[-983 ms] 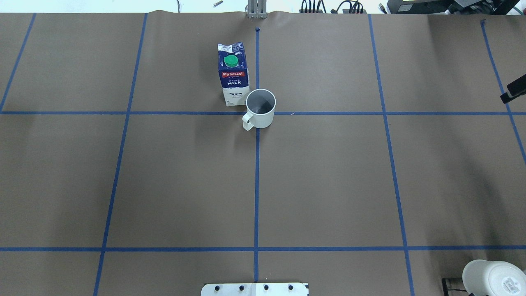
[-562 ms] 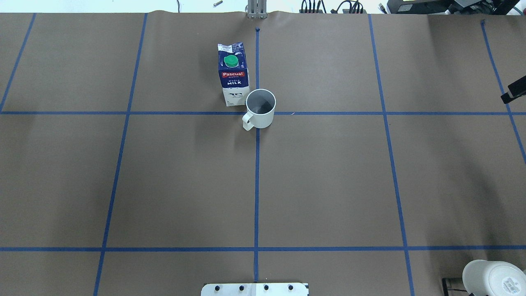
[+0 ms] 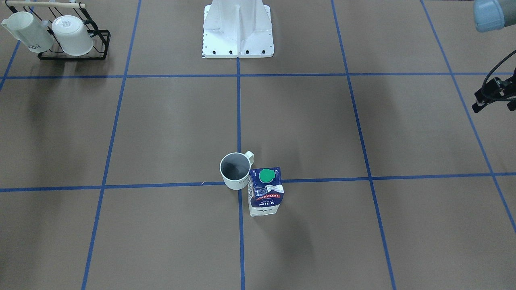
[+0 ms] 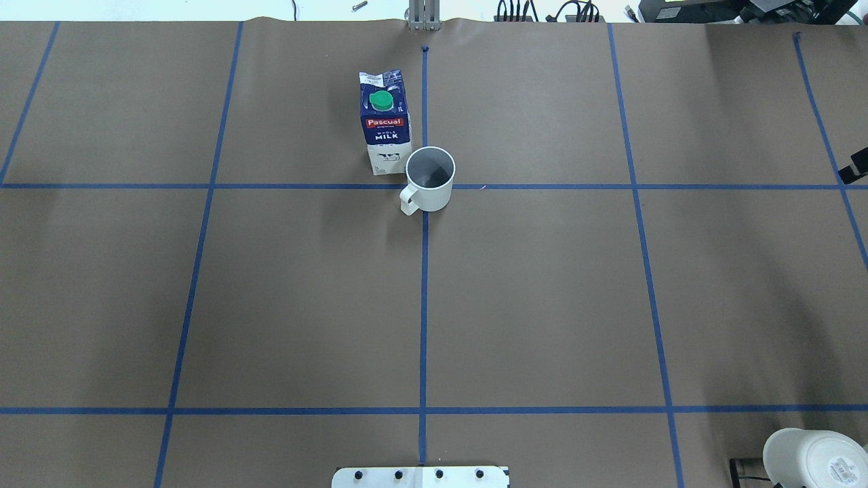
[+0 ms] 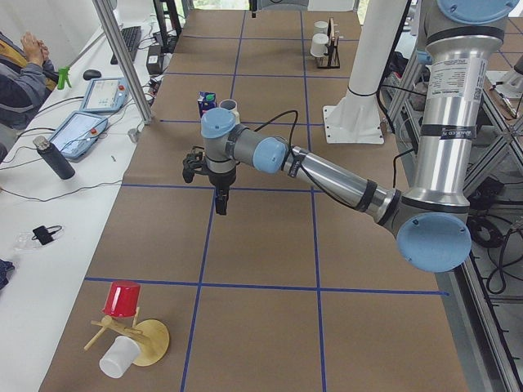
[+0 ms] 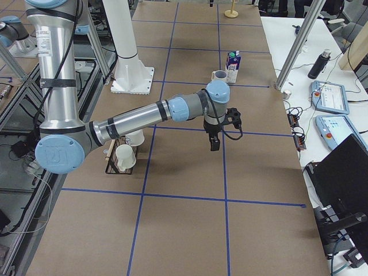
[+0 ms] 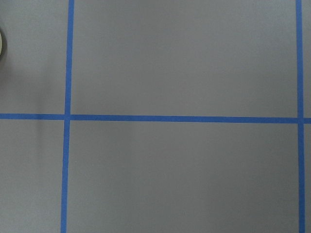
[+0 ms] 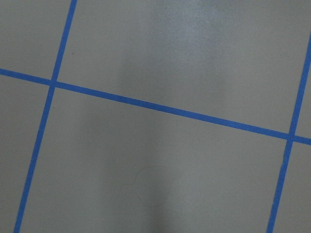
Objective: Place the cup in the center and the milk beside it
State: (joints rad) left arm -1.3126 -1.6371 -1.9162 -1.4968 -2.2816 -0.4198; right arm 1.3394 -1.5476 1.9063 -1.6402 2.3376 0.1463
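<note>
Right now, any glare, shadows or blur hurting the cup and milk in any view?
Overhead: cup and milk sharp, evenly lit, faint shadows toward the view's left. Front-facing: both crisp, milk's soft shadow falls toward the bottom right. Right wrist: only paper and tape, pale glare patch at top, slightly soft. Left wrist: paper reads grey, no glare.

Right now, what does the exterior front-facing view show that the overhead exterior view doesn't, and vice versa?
Only front-facing: the black rack with both tilted mugs (overhead catches one), the whole white robot base, and part of the left arm at that view's right edge. Only overhead: the table's far edge with cables, and a sliver of the right arm at its right edge. Both: the cup upright over the center crossing, the milk standing close beside it, neither held.
</note>
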